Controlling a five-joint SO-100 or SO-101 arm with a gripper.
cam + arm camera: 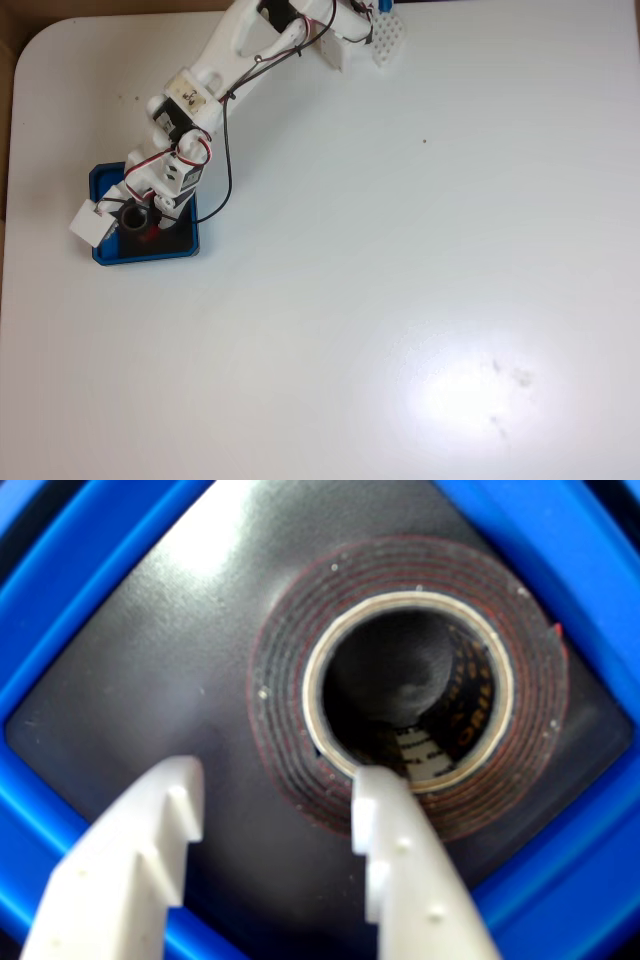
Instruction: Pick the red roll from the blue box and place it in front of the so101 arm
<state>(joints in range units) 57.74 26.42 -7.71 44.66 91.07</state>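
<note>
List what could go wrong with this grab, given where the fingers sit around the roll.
1. In the wrist view the gripper is open, one finger at the core's edge of the red roll, the other outside on the black floor. Closing would pinch only one wall, so the roll may tilt or slip.
2. The roll lies flat in the blue box; the outer finger could scrape the floor or drag the box.
3. In the fixed view the box sits near the table's left edge.

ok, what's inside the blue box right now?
The red roll lies flat on the blue box's black floor, gripper straddling its wall. Floor under the roll is hidden.
</note>
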